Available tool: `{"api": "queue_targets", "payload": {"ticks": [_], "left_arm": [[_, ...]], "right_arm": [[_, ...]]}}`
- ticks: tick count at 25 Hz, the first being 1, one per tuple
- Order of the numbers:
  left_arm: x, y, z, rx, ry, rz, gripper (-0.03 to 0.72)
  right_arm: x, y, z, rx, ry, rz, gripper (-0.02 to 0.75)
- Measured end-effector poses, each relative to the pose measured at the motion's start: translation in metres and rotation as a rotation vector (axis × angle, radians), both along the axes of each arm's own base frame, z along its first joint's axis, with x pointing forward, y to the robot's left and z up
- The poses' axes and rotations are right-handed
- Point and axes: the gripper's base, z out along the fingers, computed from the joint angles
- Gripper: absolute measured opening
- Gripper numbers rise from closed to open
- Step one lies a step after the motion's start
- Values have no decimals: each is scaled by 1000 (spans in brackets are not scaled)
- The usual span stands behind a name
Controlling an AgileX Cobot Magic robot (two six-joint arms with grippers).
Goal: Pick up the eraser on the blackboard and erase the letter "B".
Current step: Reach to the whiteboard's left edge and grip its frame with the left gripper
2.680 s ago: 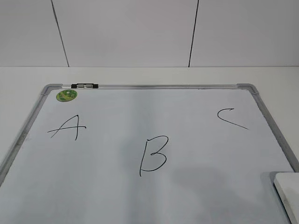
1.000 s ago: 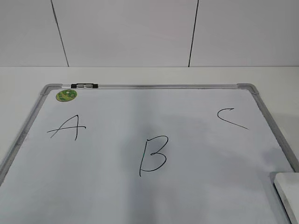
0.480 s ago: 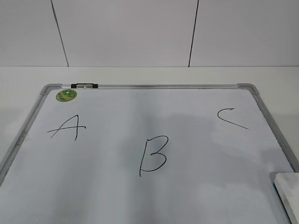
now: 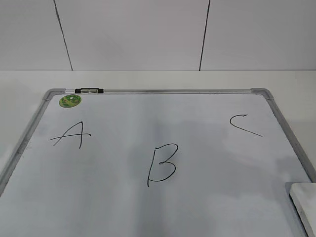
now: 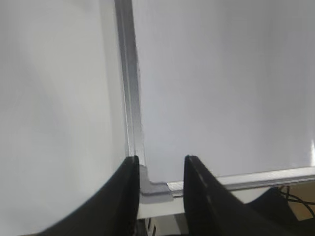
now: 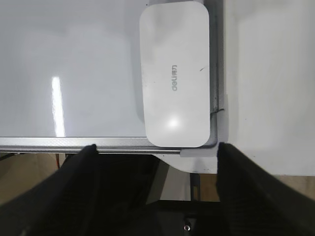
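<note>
The blackboard [image 4: 163,91], a white board with a silver-grey frame, lies flat on the table. The letter "B" [image 4: 162,165] is drawn in black at its middle. The white eraser [image 4: 303,207] lies on the board's near right corner, cut off by the picture's edge. In the right wrist view the eraser [image 6: 174,73] lies flat with grey print on top. My right gripper [image 6: 156,152] is wide open and empty, just short of the eraser's near end. My left gripper [image 5: 160,169] is open and empty over the board's near left corner [image 5: 155,189]. Neither gripper shows in the exterior view.
A black "A" [image 4: 70,134] is at the left and a black "C" [image 4: 244,124] at the right of the board. A green round sticker [image 4: 70,100] sits at the far left corner beside a small clip [image 4: 89,91]. White table surrounds the board.
Nothing on the board has moved. Only faint shadows on the board's surface have shifted.
</note>
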Motion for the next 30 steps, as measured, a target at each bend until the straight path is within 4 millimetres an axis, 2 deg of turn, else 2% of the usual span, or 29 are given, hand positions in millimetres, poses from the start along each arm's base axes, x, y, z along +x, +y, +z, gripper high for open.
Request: {"api": "queue_targets", "payload": {"ticks": [9, 17, 24, 30], "left_arm": [[72, -1, -34, 71, 82, -9, 239], [115, -4, -73, 91, 94, -8, 239], [143, -3, -97, 124, 119, -22, 239], [152, -4, -112, 127, 124, -24, 239]], "right_arm": [[0, -2, 0, -29, -2, 2, 571], [0, -3, 0, -31, -2, 2, 571], [0, -3, 0, -31, -2, 2, 571], [0, -3, 0, -31, -2, 2, 571]]}}
